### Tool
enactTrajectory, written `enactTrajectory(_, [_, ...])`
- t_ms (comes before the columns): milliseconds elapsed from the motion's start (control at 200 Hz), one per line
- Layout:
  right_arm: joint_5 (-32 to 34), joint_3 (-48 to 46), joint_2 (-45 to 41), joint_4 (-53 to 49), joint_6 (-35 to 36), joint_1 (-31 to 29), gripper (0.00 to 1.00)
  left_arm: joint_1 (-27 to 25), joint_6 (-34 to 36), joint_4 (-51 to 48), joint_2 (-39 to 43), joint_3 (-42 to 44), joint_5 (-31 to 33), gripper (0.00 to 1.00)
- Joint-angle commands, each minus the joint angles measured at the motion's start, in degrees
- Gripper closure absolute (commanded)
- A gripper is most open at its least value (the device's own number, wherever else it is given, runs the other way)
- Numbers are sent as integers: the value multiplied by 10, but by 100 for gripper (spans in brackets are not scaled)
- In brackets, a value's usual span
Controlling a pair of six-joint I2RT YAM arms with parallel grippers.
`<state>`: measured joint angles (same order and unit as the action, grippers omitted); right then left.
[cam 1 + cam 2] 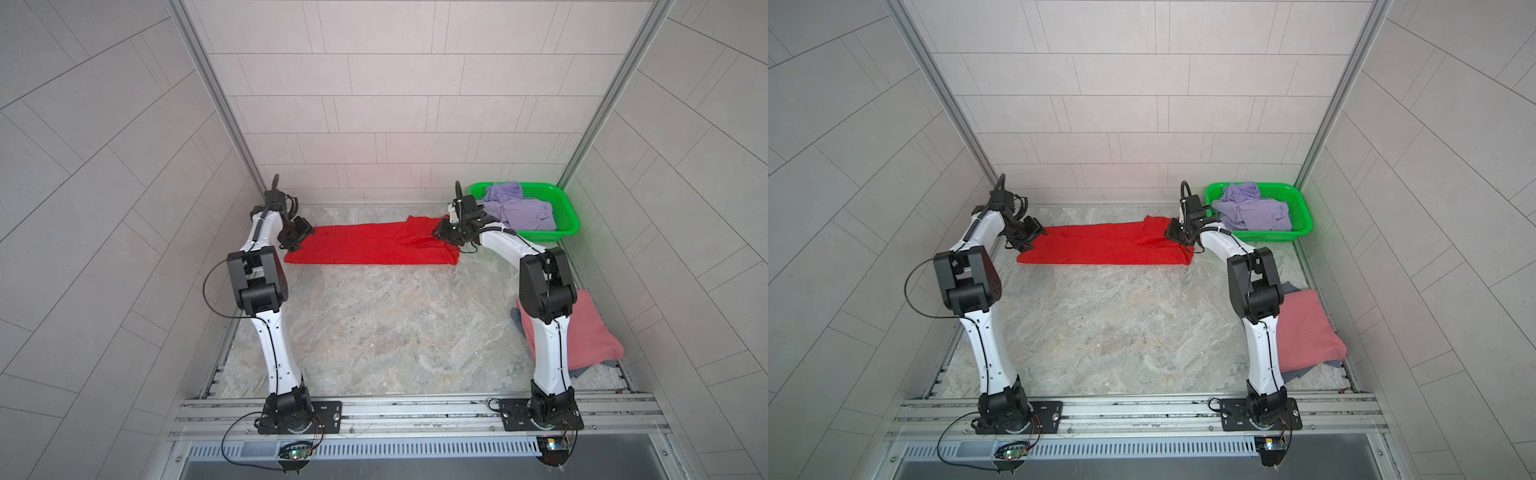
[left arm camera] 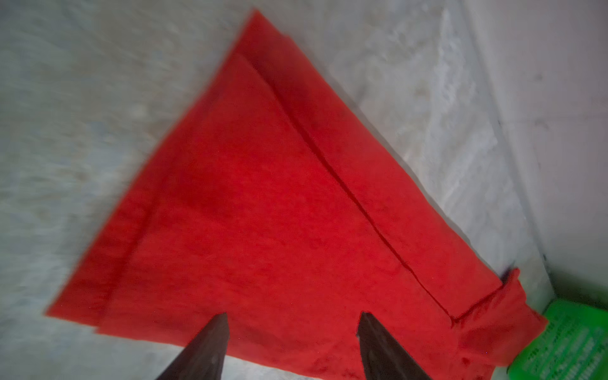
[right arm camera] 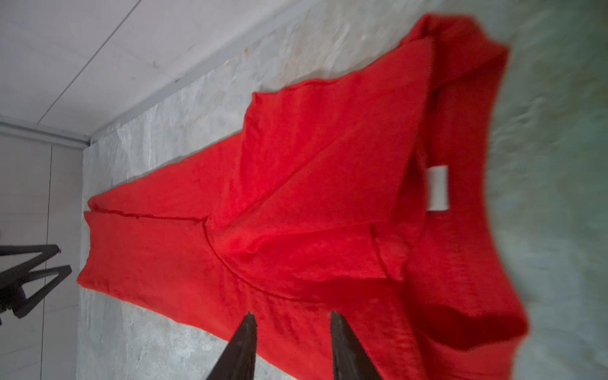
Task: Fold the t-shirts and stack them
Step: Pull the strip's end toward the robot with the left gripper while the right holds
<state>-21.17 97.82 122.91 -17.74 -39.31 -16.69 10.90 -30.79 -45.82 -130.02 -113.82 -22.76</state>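
The bright red t-shirt (image 1: 365, 249) (image 1: 1100, 249) lies folded into a long band across the back of the table. A sleeve is bunched at its right end. My left gripper (image 1: 297, 239) (image 2: 293, 316) hangs over the shirt's left end, open, with nothing between its fingers. My right gripper (image 1: 442, 232) (image 3: 292, 314) stands over the right end near the collar label (image 3: 437, 187), open and holding nothing. A folded dusty pink t-shirt (image 1: 582, 332) (image 1: 1304, 328) lies at the right on a grey-blue one (image 1: 582, 372). A lavender t-shirt (image 1: 515, 208) (image 1: 1250, 210) sits crumpled in the basket.
The green mesh basket (image 1: 569, 216) (image 1: 1304, 216) stands in the back right corner, close behind my right wrist. Tiled walls close in the back and both sides. Marble tabletop (image 1: 395, 332) stretches in front of the red shirt. The right arm's elbow overhangs the pink stack.
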Motion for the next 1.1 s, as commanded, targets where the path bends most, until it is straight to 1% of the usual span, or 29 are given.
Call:
enactTrajectory(0, [27, -18, 12, 17, -14, -17, 63, -33, 16, 12, 7, 8, -18, 31])
enactTrajectory(170, [49, -48, 33, -5, -5, -20, 63, -41, 1, 33, -28, 17, -10, 31])
enactTrajectory(330, [74, -71, 41, -43, -7, -9, 63, -38, 7, 11, -39, 34, 38, 31])
enactTrajectory(395, [80, -61, 57, -67, -23, 0, 63, -34, 10, -2, -32, 55, 52, 31])
enactTrajectory(445, [84, -35, 74, -94, -34, 6, 64, -34, 11, -3, -16, 89, 67, 31])
enactTrajectory(580, [102, 68, 128, -168, -34, 10, 63, -32, -1, 34, 43, 226, 74, 31])
enactTrajectory(670, [105, 158, 177, -219, -46, 15, 63, -38, -11, 42, 92, 318, 58, 31])
enactTrajectory(746, [98, 245, 226, -247, -64, 21, 64, -58, -17, 60, 151, 403, 42, 31])
enactTrajectory(816, [88, 329, 275, -263, -83, 25, 63, -96, -9, 61, 208, 473, 22, 31])
enactTrajectory(896, [59, 400, 322, -237, -108, 29, 63, -147, 13, 48, 269, 538, -24, 31])
enactTrajectory(941, [40, 414, 333, -204, -117, 31, 63, -172, 18, 48, 309, 569, -44, 31])
enactTrajectory(976, [32, 412, 329, -175, -120, 30, 63, -187, 23, 45, 341, 587, -46, 31])
enactTrajectory(1041, [15, 392, 306, -118, -108, 29, 62, -191, 31, 29, 408, 595, -39, 31])
enactTrajectory(1096, [4, 367, 274, -79, -86, 27, 61, -186, 42, 8, 448, 576, -24, 29])
